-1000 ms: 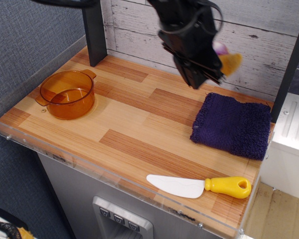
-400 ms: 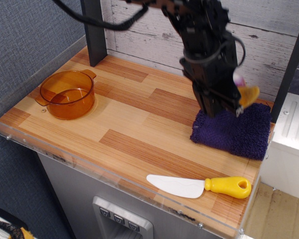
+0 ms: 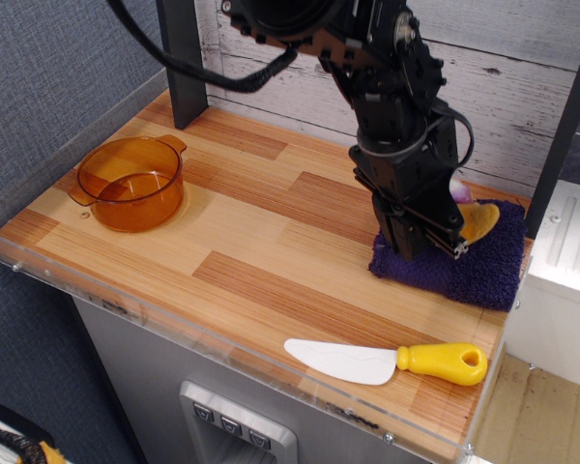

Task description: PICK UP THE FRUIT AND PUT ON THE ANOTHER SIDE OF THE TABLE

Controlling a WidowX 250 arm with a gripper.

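The fruit (image 3: 478,220) is a small mustard-yellow toy with a purple-and-white top, showing just right of my black gripper (image 3: 454,237). The gripper is shut on the fruit and holds it low over the dark purple cloth (image 3: 483,266) at the right side of the wooden table (image 3: 261,242). I cannot tell whether the fruit touches the cloth. The arm hides most of the fruit and the cloth's left part.
An orange transparent pot (image 3: 130,182) stands at the left of the table. A white knife with a yellow handle (image 3: 391,361) lies near the front right edge. A clear acrylic rim (image 3: 106,290) runs along the front. A black post (image 3: 182,58) stands at the back left.
The gripper has carried the fruit rightward and down, from high above the table's back to just over the purple cloth. Pot and knife have not moved.
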